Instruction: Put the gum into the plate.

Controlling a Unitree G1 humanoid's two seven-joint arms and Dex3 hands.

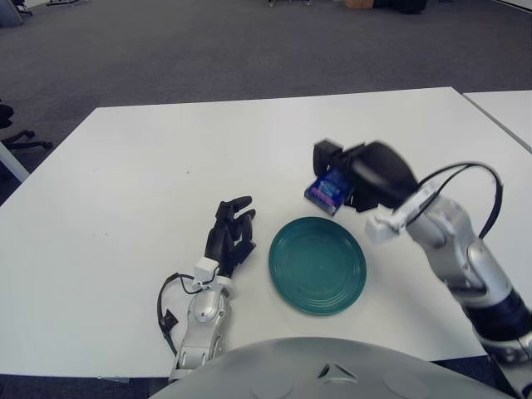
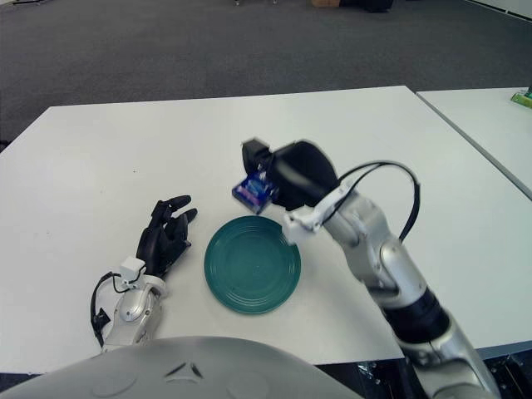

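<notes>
A blue pack of gum [image 1: 327,189] is held in the air by my right hand [image 1: 353,179], whose black fingers are shut on it. The pack hangs just above the far edge of the round teal plate [image 1: 317,264], which lies on the white table [image 1: 150,166] near its front. In the right eye view the gum [image 2: 253,193] shows over the plate's [image 2: 252,263] far rim. My left hand [image 1: 230,233] is turned on its side just left of the plate, fingers relaxed and holding nothing.
A second white table [image 1: 507,108] stands to the right across a narrow gap. Dark carpet floor [image 1: 208,50] lies beyond the far edge. A black chair base [image 1: 12,137] shows at the far left.
</notes>
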